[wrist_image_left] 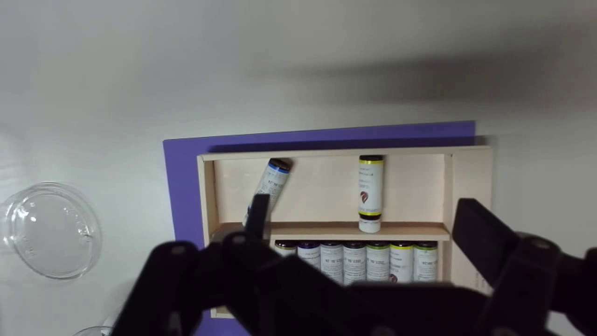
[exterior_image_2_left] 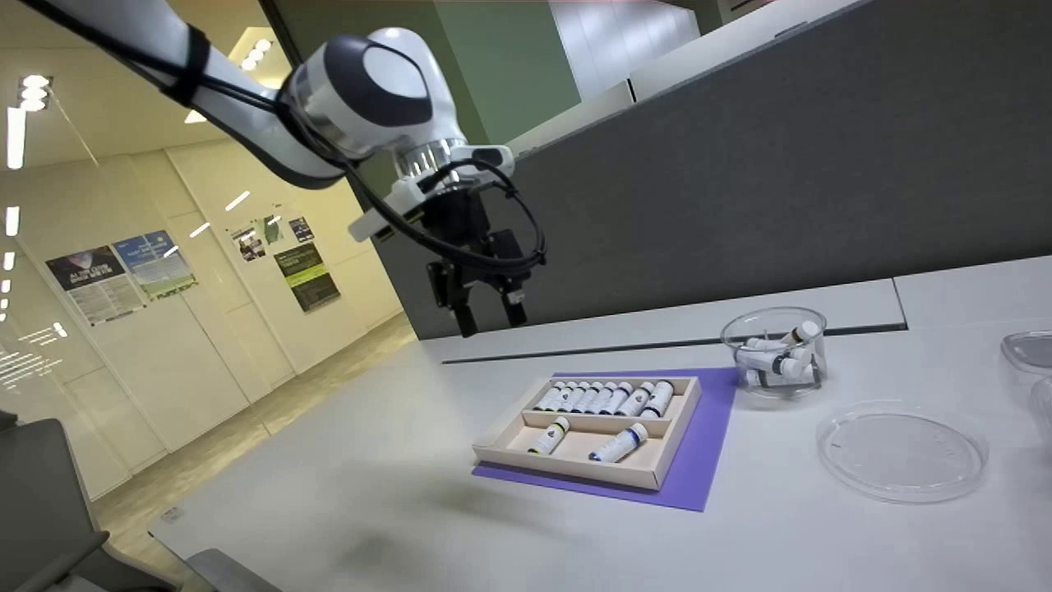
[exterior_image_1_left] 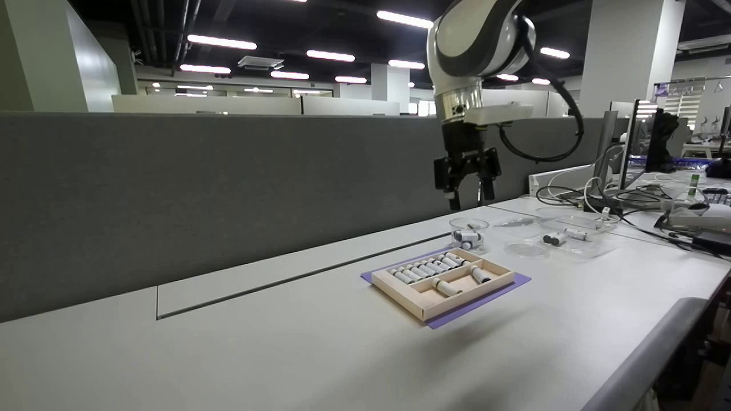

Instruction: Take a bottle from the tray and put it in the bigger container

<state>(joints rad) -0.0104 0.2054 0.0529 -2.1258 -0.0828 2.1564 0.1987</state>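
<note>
The tan tray (exterior_image_1_left: 398,290) (exterior_image_2_left: 567,464) (wrist_image_left: 470,186) lies on a purple sheet. Its front compartment holds a yellow-banded bottle (exterior_image_1_left: 445,287) (exterior_image_2_left: 550,437) (wrist_image_left: 371,186) and a slanted blue-banded bottle (exterior_image_1_left: 480,275) (exterior_image_2_left: 619,444) (wrist_image_left: 273,181). Several white-labelled bottles stand in a row, lying side by side, in the back compartment. My gripper (exterior_image_1_left: 471,197) (exterior_image_2_left: 491,317) (wrist_image_left: 364,210) is open and empty, high above the tray; in the wrist view its left finger partly covers the blue-banded bottle. A clear round container (exterior_image_1_left: 469,234) (exterior_image_2_left: 772,362) with several bottles stands beside the tray. A clear wider container (exterior_image_1_left: 588,242) also holds bottles; which is the bigger container is unclear.
A clear round lid (exterior_image_1_left: 526,250) (exterior_image_2_left: 902,452) (wrist_image_left: 51,231) lies flat near the containers. A grey partition (exterior_image_1_left: 228,194) (exterior_image_2_left: 740,181) runs along the table's back edge. Cables (exterior_image_1_left: 605,197) and a monitor (exterior_image_1_left: 637,142) stand farther along the table.
</note>
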